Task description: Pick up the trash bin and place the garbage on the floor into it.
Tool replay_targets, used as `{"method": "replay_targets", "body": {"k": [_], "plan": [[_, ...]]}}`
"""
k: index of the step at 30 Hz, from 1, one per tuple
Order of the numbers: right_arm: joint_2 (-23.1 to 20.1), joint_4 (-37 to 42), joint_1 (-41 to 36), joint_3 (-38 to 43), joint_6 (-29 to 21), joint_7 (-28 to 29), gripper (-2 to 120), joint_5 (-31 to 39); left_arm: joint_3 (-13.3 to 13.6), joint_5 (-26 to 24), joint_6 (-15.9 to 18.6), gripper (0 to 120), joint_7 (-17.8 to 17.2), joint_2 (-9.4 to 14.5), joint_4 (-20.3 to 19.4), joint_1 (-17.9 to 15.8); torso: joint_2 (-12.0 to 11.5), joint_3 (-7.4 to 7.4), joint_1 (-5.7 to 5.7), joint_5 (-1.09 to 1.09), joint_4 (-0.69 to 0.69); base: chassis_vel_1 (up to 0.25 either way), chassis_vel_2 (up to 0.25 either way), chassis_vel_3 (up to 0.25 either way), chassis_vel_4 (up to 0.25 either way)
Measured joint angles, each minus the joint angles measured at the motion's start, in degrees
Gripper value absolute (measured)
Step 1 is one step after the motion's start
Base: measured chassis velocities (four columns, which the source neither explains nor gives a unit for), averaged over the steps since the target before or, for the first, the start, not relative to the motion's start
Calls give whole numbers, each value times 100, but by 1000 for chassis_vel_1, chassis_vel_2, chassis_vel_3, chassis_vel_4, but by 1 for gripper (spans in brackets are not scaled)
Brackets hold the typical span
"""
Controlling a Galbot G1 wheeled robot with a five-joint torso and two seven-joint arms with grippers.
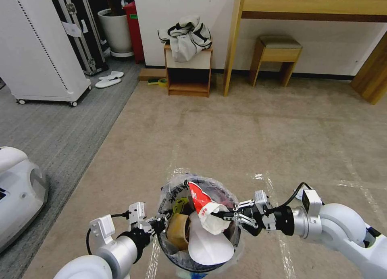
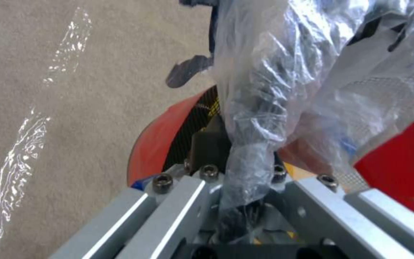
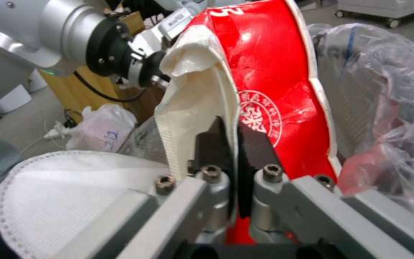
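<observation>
While one trash bin (image 1: 200, 258) stands on the floor (image 1: 250, 134), gripped at its left rim, three pieces of garbage show in or over it: one crumpled brown paper bag (image 1: 178, 229), one flat white oval piece (image 1: 209, 246) and one red-and-white wrapper (image 1: 203, 208). The left gripper (image 1: 160, 223) is closed on the rim and its clear plastic liner (image 2: 264, 108), the bunched film running straight down between the two fingers. The right gripper (image 1: 225, 217), reaching in from the right side, has its two dark fingertips (image 3: 212, 144) pinched together on the wrapper's edge. The wrapper stands upright over the bin's mouth, its red face on one side of the fingers, its white lining on the other.
</observation>
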Motion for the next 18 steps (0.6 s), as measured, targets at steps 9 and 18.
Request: {"method": "replay_targets", "body": {"k": [9, 18], "plan": [[-7, 110, -4, 7, 52, -204, 33, 80, 11, 5, -19, 1, 26, -23, -1, -28, 0, 0, 0, -2, 1, 0, 0, 0, 0], [-16, 195, -27, 12, 70, -426, 66, 95, 96, 83, -33, 1, 43, -102, -6, -19, 0, 0, 0, 0, 0, 0, 0, 0, 0]]}}
